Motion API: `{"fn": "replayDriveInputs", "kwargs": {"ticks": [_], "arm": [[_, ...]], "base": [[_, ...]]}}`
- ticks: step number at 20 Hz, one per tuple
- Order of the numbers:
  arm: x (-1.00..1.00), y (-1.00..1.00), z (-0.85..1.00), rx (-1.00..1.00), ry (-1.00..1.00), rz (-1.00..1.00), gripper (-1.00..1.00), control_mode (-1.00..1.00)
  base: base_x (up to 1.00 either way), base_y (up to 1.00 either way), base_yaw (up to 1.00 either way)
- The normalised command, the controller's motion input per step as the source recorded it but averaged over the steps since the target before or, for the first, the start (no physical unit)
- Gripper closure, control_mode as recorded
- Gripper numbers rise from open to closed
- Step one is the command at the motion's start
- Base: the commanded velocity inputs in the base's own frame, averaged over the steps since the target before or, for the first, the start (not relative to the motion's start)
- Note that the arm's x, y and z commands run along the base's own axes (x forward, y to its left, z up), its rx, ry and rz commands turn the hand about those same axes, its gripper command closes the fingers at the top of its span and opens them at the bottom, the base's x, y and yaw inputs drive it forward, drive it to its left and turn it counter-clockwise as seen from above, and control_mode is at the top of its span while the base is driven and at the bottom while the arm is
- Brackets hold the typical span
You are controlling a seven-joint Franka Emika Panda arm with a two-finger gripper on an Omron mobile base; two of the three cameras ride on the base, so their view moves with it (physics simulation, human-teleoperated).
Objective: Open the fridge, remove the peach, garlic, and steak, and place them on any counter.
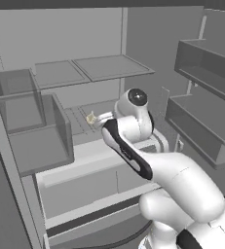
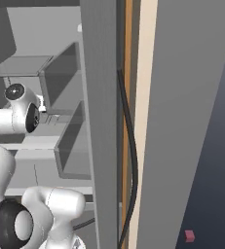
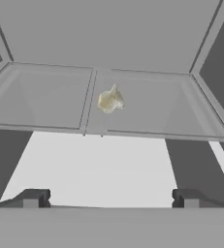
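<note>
Fingertips (image 3: 32, 197) of the gripper (image 3: 110, 198) are being shown spread wide at the bottom of the hand view, nothing between them. Beyond, the garlic (image 3: 110, 99) is being seen lying on a shelf (image 3: 45, 99) inside the open fridge (image 1: 99, 34); its outline is blurred.

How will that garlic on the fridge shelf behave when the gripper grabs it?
The garlic looks small and lumpy with a pointed top, so it probably weighs little and may twist or slip between the fingers. Sitting loose on the flat shelf, a nudge could likely make it wobble or roll aside.
</note>
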Motion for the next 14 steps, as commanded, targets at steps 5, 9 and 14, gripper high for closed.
{"fn": "replayDriveInputs", "kwargs": {"ticks": [5,9,14], "arm": [[0.80,0.14,-0.32,0.00,0.03,0.00,-1.00,-1.00],[0.74,0.21,-0.45,0.00,0.06,0.00,-1.00,-1.00],[0.75,0.28,-0.39,0.00,0.06,0.00,-1.00,-1.00]], "base": [[0.00,0.00,0.00],[0.00,0.00,0.00],[0.00,0.00,0.00]]}}
